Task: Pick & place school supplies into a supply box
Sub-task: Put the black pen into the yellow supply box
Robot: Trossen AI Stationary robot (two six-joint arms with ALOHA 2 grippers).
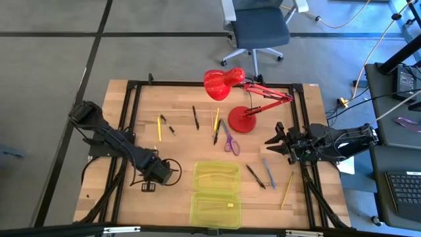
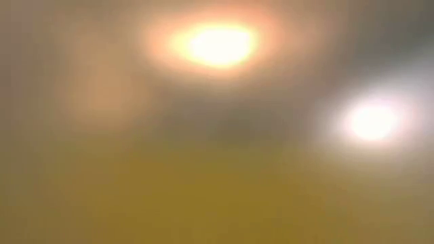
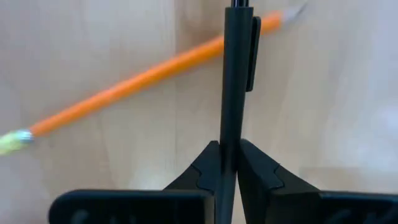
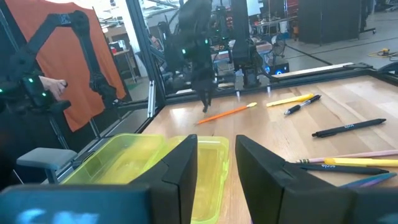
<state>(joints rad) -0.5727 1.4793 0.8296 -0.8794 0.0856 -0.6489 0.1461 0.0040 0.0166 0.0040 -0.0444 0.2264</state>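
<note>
Seen from above, the left gripper (image 1: 172, 172) hangs near the table's (image 1: 99, 191) front left, just left of the box (image 1: 216, 192). Its wrist view shows the jaws closed tight on a black pen (image 3: 234, 93), which stands up between the fingers (image 3: 199, 174). An orange pencil (image 3: 149, 71) lies on the wood beneath, crossing behind the pen.

The yellow-green box lies open at the front centre, its two halves side by side, one nearer the front edge than the other. Pale thin items show inside each half, too faint to name.

The right gripper (image 1: 275, 147) hovers at the right side, near the red lamp's (image 1: 243, 120) base, with its jaws apart and nothing between them. Its wrist view looks past the fingers (image 4: 183, 165) across the box toward the far arm.

More supplies stay spread on the table. A yellow pencil (image 1: 159, 128) and a short black pen (image 1: 171, 130) lie at the back left. Another black pen (image 1: 195, 117) lies near the middle, and purple-handled scissors (image 1: 228, 139) rest beside the lamp base. To the right of the box are a black pen (image 1: 255, 176), a blue pen (image 1: 269, 173) and a yellow pencil (image 1: 287, 189).

The low view is blurred to nothing but glare.
</note>
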